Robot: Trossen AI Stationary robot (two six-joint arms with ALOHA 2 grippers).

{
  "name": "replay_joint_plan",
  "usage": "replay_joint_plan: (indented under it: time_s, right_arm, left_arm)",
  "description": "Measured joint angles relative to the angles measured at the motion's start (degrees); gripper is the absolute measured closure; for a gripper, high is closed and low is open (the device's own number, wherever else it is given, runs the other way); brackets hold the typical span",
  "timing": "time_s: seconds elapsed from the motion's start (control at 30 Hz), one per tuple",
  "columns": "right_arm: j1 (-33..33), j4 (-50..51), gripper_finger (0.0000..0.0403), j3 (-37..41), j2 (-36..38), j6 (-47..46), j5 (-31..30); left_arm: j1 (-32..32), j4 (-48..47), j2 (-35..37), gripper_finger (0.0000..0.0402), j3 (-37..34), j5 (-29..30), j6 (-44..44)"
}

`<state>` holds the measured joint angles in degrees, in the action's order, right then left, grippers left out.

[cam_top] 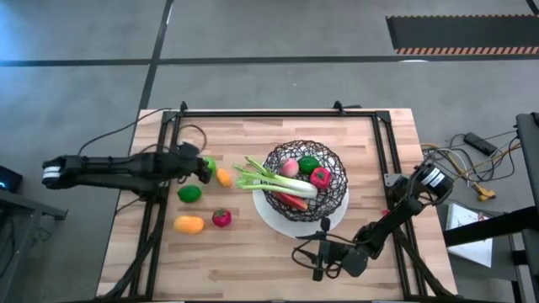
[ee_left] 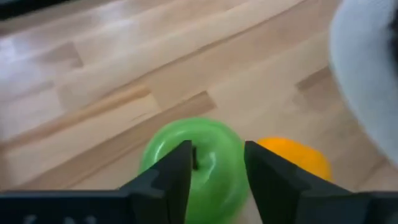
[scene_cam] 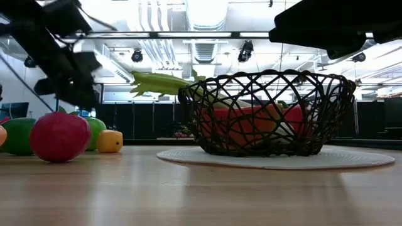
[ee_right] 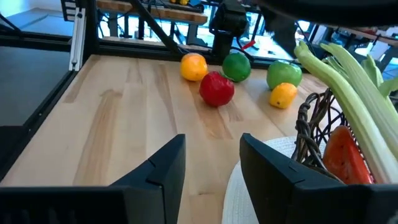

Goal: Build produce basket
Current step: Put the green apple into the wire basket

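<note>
Wood table [cam_top: 253, 252]: left gripper [ee_left: 216, 180] open, fingers above green apple [ee_left: 199, 158], seemingly not yet clamped. Right gripper [ee_right: 211, 165] open near plate [cam_top: 282, 225] under basket [cam_top: 333, 168].

The basket [cam_top: 305, 181] is sitting on a white plate [cam_top: 278, 220], its open top partly barred by the celery stalk [cam_top: 274, 180] lying across it and jutting out left over the rim. Left of the basket, loose fruit is crowding the table [cam_top: 261, 261] — with the left gripper [cam_top: 202, 166] hovering over the green apple [ee_left: 196, 158] there. The strip of wood near of the basket is lying bare, save the right gripper [cam_top: 318, 257].
</note>
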<state>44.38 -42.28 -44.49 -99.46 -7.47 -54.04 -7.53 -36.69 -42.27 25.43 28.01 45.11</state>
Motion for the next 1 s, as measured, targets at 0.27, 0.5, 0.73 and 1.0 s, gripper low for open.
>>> replay_joint_plan:
  time_s: [0.27,0.5,0.73,1.0]
  right_arm:
    - [0.00,0.16,0.0264,0.00,0.00,0.70,0.00]
    - [0.00,0.39,0.0264,0.00,0.00,0.57,0.02]
    - [0.00,0.41,0.0264,0.00,0.00,-0.77,0.02]
    - [0.00,0.41,0.0264,0.00,0.02,-1.96,0.04]
  left_arm:
    - [0.02,0.62,-7.47,0.0254,-0.06,4.13,4.33]
    - [0.10,3.10,-9.69,0.0254,0.18,5.83,6.08]
    - [0.11,3.19,-8.11,0.0254,0.92,5.51,5.63]
    - [0.00,3.22,-9.47,0.0255,-0.43,9.33,7.14]
